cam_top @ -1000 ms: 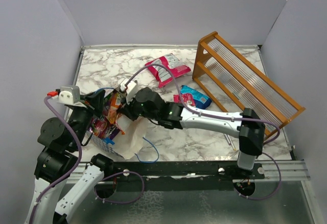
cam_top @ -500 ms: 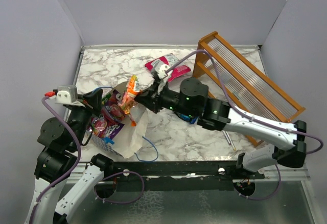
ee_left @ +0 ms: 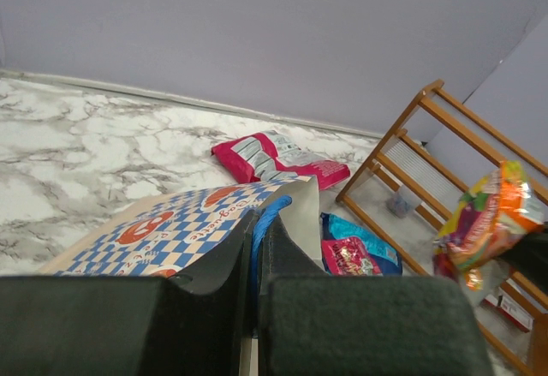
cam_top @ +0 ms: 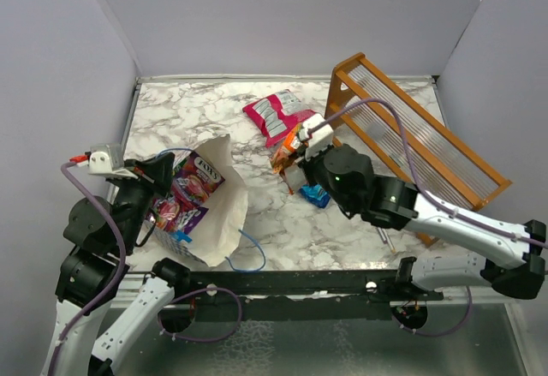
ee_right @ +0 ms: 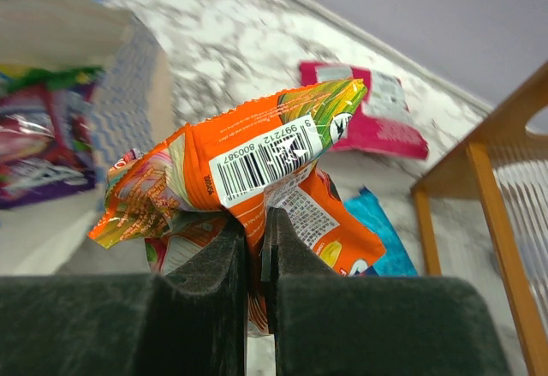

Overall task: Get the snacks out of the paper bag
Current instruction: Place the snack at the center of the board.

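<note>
Orange packet (ee_right: pixel 248 158) is clamped in the right gripper (ee_right: pixel 255 222), whose jaws are pressed narrow on the packet. It is held in the air to the right of the paper bag (cam_top: pixel 221 222), clear of the mouth. The left gripper (ee_left: pixel 258 226) is pinched tight on the bag's blue handle at its left side. Several packets (cam_top: pixel 184 196), purple and pink among them, lie inside the bag. A pink-and-white packet (cam_top: pixel 276 115) lies beyond and right of the bag; a blue packet (cam_top: pixel 315 194) lies to its right.
</note>
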Robot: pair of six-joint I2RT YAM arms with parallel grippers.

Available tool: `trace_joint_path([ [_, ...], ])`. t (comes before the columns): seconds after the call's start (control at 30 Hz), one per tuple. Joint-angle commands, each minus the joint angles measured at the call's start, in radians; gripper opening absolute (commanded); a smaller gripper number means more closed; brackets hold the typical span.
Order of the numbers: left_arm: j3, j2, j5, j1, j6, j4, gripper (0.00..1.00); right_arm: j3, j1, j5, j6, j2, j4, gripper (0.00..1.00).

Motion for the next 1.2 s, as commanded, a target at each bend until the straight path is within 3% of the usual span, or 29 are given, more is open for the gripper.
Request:
trace_joint_path([
  [0.0,0.064,0.029,0.008,-0.005,-0.092,-0.062,0.00,0.020,-0.124,0.045,0.022,0.119,-0.086,0.01],
  [0.2,0.158,0.094,0.041,-0.006,-0.086,-0.174,0.00,0.109,-0.347,-0.171,0.006,0.302,-0.176,0.02],
  [0.43,0.177,0.089,0.220,-0.006,-0.054,-0.214,0.00,0.205,-0.422,-0.272,0.011,0.490,-0.144,0.08],
  [0.63,0.150,0.054,0.392,-0.006,-0.032,-0.244,0.00,0.316,-0.458,-0.191,0.003,0.640,-0.142,0.23],
  [0.77,0.099,0.000,0.431,-0.005,0.000,-0.214,0.00,0.404,-0.463,-0.208,0.035,0.710,-0.211,0.44],
  [0.87,0.026,-0.045,0.437,-0.005,0.012,-0.182,0.00,0.405,-0.463,-0.310,0.050,0.686,-0.233,0.61],
  [1.0,-0.058,-0.085,0.409,-0.005,0.010,-0.155,0.00,0.250,-0.461,-0.583,0.045,0.539,-0.109,0.76],
  [1.17,-0.103,-0.102,0.331,-0.005,-0.042,-0.177,0.00,-0.032,-0.451,-0.950,0.087,0.311,0.207,0.81],
])
